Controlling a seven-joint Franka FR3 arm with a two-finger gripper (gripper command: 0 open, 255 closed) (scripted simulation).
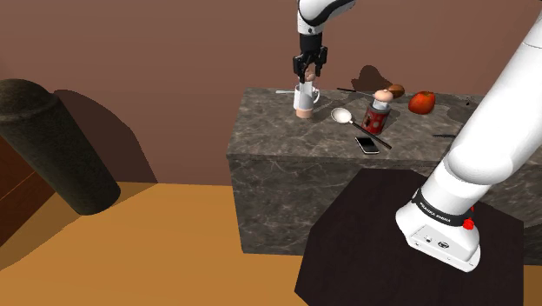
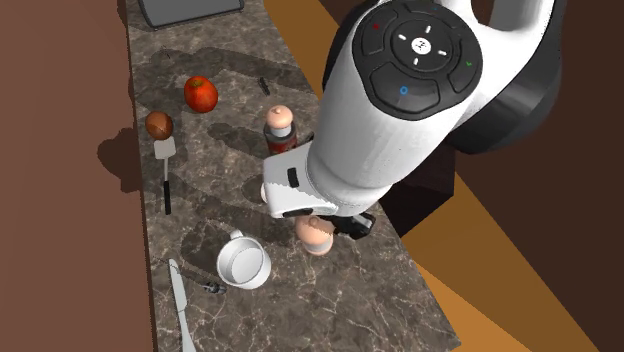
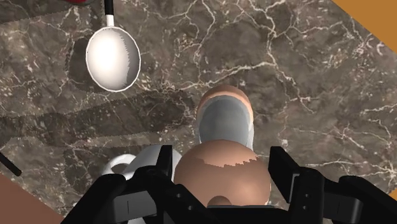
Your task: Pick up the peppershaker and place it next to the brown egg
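Note:
The peppershaker [image 3: 222, 121] has a tan rounded top and a grey body. It hangs upright just above the dark marble counter [image 1: 287, 165], close to a white mug [image 2: 243, 264]. My gripper [image 3: 221, 159] is closed on the shaker, one black finger on each side of its top, both touching it. In the shoulder view the gripper [image 1: 309, 75] points straight down with the shaker [image 1: 302, 108] in its grip. From the second exterior view the shaker [image 2: 314, 236] peeks out under my arm. The brown egg [image 1: 396, 89] [image 2: 158, 124] lies far along the counter by the back wall.
A red fruit [image 2: 200, 93] lies near the egg. A red-bodied shaker [image 2: 280, 130], a white ladle [image 3: 113, 58], a phone [image 1: 367, 144], a spatula [image 2: 166, 160] and a knife [image 2: 180, 300] also lie on the counter. The counter drops off to orange floor.

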